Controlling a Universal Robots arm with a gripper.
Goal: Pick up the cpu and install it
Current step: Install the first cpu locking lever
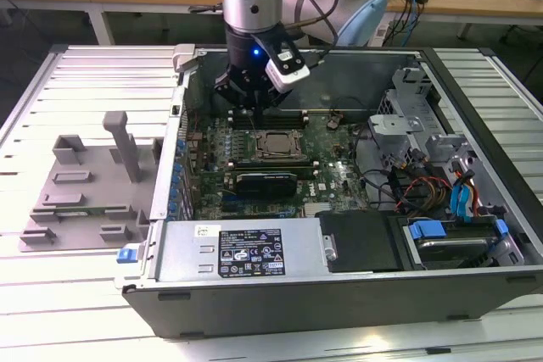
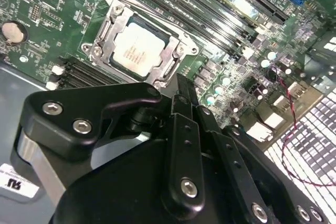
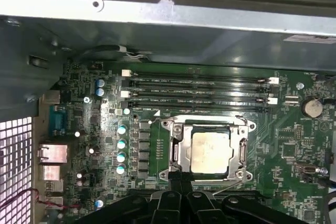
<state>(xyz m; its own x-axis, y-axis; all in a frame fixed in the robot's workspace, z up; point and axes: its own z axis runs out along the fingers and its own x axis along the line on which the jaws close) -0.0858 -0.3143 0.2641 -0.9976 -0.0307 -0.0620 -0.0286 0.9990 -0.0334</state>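
While my jaws rest pressed together on nothing, my gripper (image 3: 181, 176) hangs over the motherboard (image 3: 157, 150). The cpu (image 3: 210, 151) lies flat in its socket frame (image 3: 176, 153), just beyond my fingertips and slightly to one side. It is square, so no axis matters.

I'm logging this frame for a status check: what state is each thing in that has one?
cpu: seated in the socket frame, silvery top up, not held.
socket frame: lying flat around the cpu.
gripper: fingers shut, empty, at the socket frame's edge.
computer case: on its side, open.
memory slots: empty.
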